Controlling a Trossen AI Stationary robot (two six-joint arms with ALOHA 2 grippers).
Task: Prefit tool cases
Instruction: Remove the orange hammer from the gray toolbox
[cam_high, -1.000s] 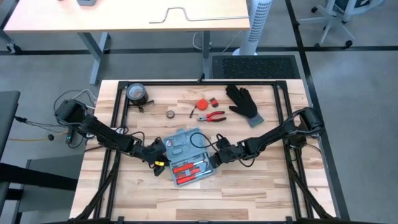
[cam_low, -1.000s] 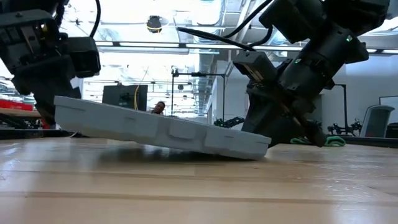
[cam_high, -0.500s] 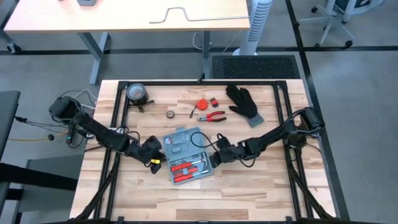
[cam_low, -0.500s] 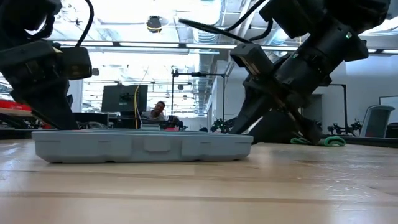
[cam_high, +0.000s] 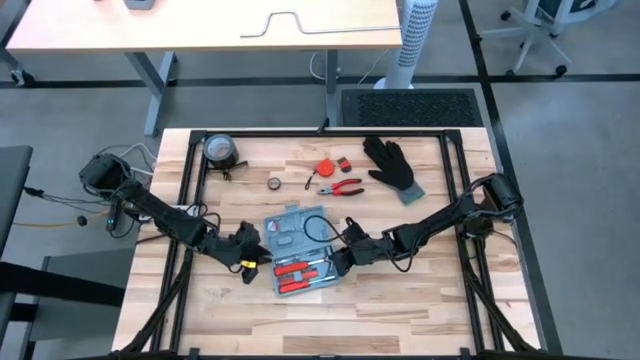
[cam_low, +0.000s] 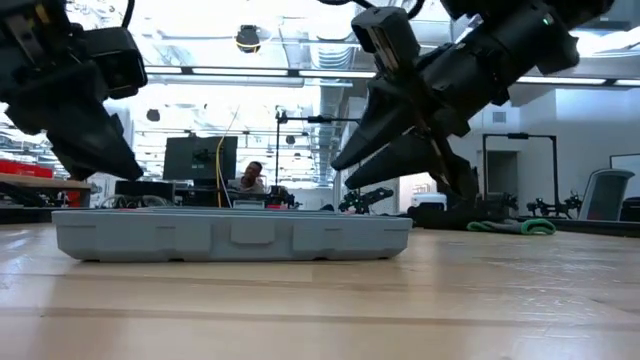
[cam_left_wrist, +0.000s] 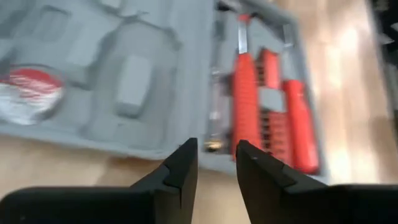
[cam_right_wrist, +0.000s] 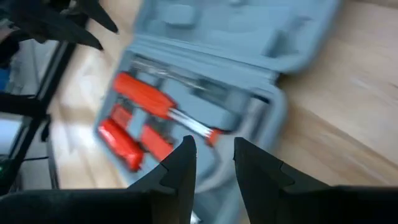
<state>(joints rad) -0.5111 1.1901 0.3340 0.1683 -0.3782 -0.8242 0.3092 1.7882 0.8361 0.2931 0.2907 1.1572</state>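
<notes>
The light-blue tool case (cam_high: 298, 250) lies open and flat on the wooden table, bottom down. Its far half (cam_high: 290, 228) has grey moulded slots; its near half holds red-handled tools (cam_high: 305, 272). My left gripper (cam_high: 254, 257) hovers just off the case's left edge (cam_low: 70, 225), open by a narrow gap (cam_left_wrist: 216, 149), holding nothing. My right gripper (cam_high: 338, 262) hangs over the case's right end (cam_low: 395, 228), fingers apart (cam_right_wrist: 214, 152), also holding nothing. Both wrist views look down on the slots (cam_left_wrist: 124, 81) and red tools (cam_right_wrist: 149, 102).
Behind the case lie a black glove (cam_high: 392, 165), red pliers (cam_high: 345, 186), a red round tool (cam_high: 325, 167), a small ring (cam_high: 273, 183) and a tape roll (cam_high: 220, 150). A black cable (cam_high: 318, 222) loops over the case's far half. Bare wood lies along the near edge.
The case's left end, held up off the table a second ago, has come down; the case now lies flat. My left gripper has let go of that end and risen. My right gripper has risen above the case's right end.
</notes>
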